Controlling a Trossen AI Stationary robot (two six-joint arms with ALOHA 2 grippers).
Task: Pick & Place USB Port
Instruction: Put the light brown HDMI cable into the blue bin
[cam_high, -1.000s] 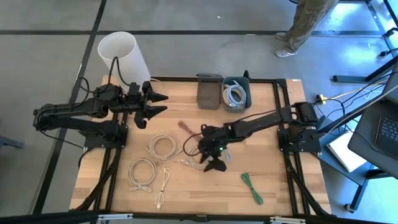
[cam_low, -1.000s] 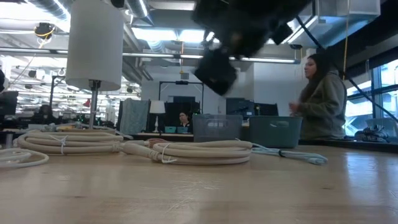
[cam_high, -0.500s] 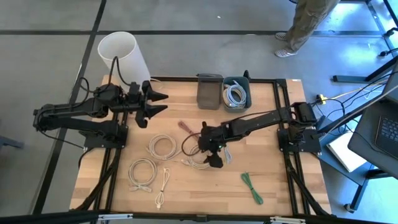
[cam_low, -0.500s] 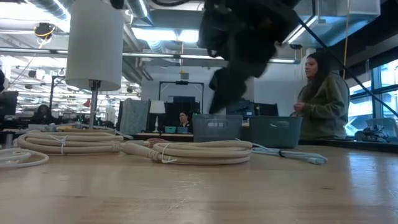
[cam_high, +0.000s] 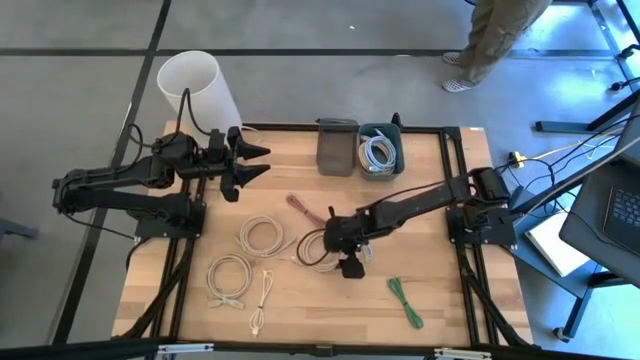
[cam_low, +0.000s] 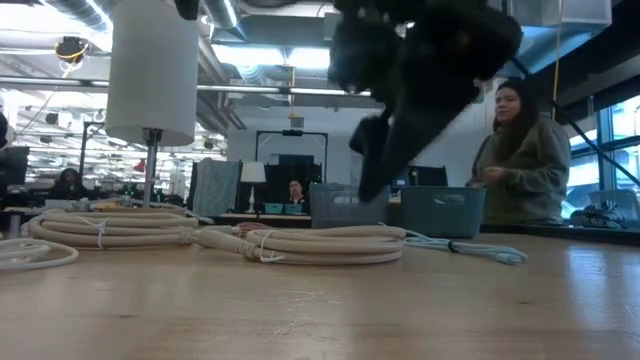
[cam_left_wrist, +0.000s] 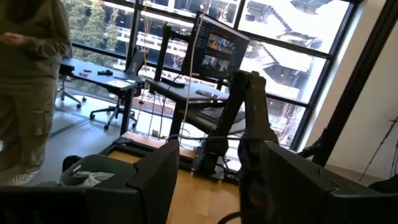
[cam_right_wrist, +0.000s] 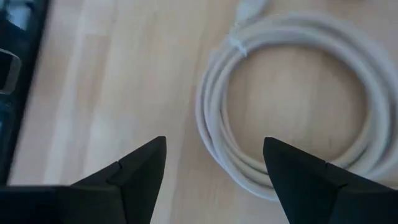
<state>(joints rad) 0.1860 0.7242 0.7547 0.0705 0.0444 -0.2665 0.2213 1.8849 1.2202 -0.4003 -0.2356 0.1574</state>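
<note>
We see the right pincer (cam_high: 345, 262) low over the middle of the desk (cam_high: 450, 300), its fingers wide apart and holding nothing. Just under it lies a coiled white USB cable (cam_right_wrist: 292, 106), flat on the wood. The left pincer (cam_high: 250, 165) waits at the far left corner, also wide open.
</note>
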